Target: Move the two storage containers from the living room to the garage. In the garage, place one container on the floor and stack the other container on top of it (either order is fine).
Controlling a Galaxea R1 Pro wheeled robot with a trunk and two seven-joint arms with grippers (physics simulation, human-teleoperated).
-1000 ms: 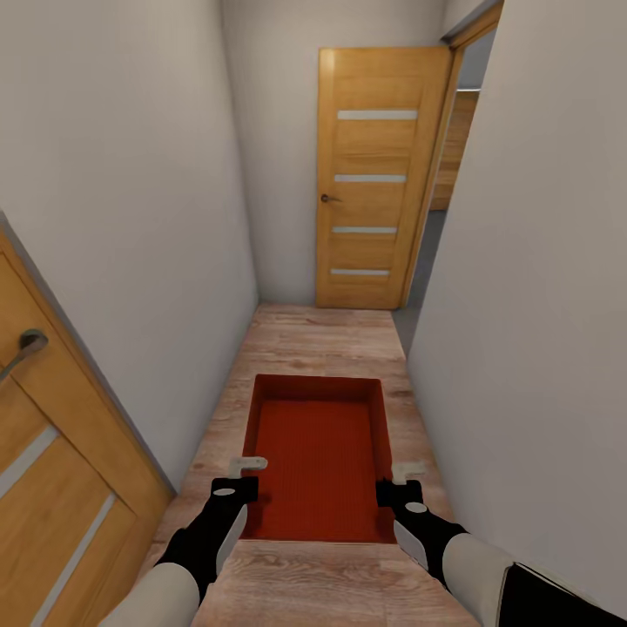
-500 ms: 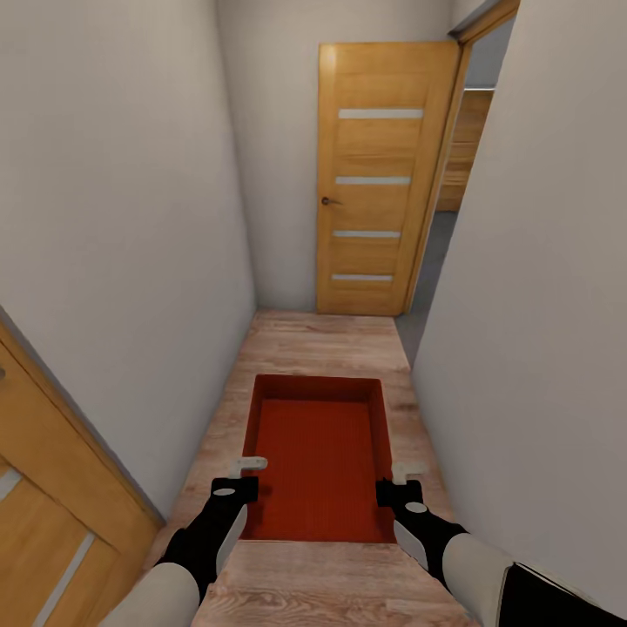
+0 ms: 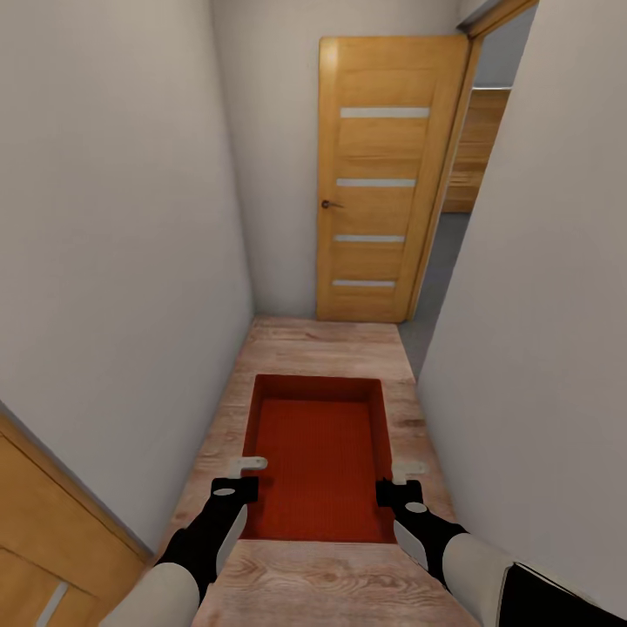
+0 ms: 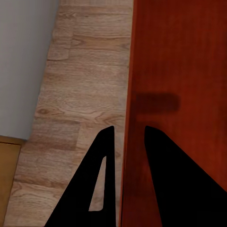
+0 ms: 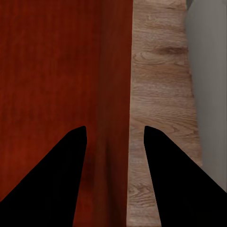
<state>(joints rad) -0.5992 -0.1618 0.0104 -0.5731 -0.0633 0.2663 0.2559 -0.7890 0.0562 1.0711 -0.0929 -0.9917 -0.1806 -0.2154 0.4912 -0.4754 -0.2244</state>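
Observation:
One orange-red storage container (image 3: 318, 461) hangs level in front of me above the light wood plank floor of a narrow hallway. My left gripper (image 3: 248, 470) is shut on its left wall and my right gripper (image 3: 402, 477) is shut on its right wall. In the left wrist view the gripper (image 4: 128, 127) straddles the container's (image 4: 184, 71) wall with a black finger on each side. The right wrist view shows that gripper (image 5: 115, 126) likewise astride the container's (image 5: 47, 61) other wall. The bin is empty.
White walls close in on both sides. A wooden door (image 3: 383, 183) with glass strips stands swung open at the hallway's end, beside an open doorway with grey floor (image 3: 440, 279) to its right. Another wooden door (image 3: 43, 540) sits at the near left.
The whole view has shifted forward along the hallway: the near left door has slid mostly out of frame and the end door looks closer. Container and grippers hold the same pose.

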